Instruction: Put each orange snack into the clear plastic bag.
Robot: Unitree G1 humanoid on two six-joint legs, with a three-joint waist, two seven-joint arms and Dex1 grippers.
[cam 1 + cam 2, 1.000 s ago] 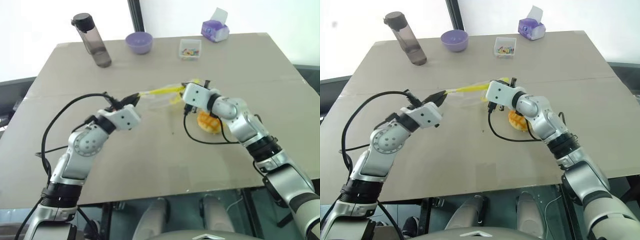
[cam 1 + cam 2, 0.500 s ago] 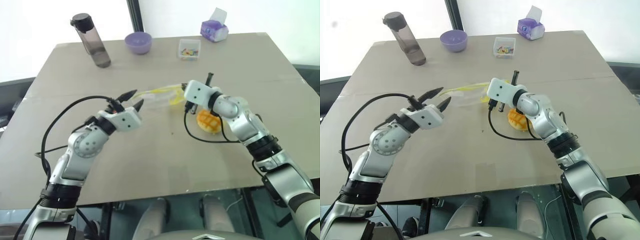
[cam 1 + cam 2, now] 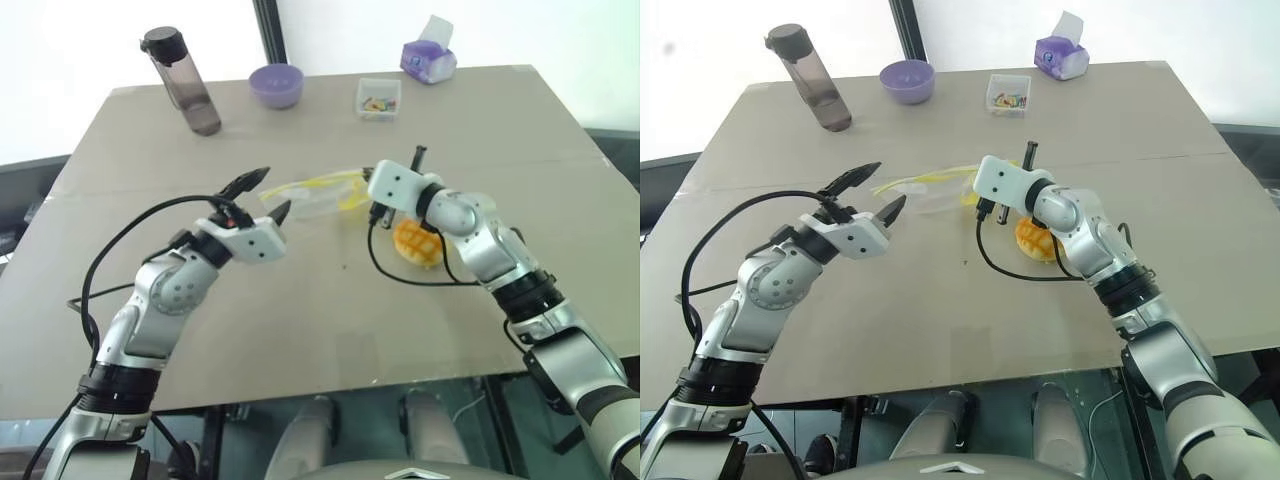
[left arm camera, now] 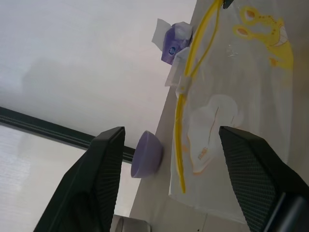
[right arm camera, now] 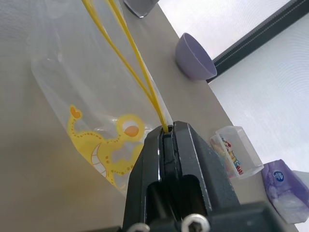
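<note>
The bag (image 3: 318, 194) hangs above the table (image 3: 300, 330), pinched by its yellow strip in the closed right gripper (image 5: 166, 129). The left gripper (image 3: 262, 194) stands open around the bag's free end, touching nothing. The bun (image 3: 418, 243) lies on the table beneath the right arm.

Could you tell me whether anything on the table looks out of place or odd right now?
The clear plastic bag hangs from one end, pinched by the right gripper; the left gripper is open around its free end. The orange snack lies outside it on the table. Nothing is spilled.
</note>
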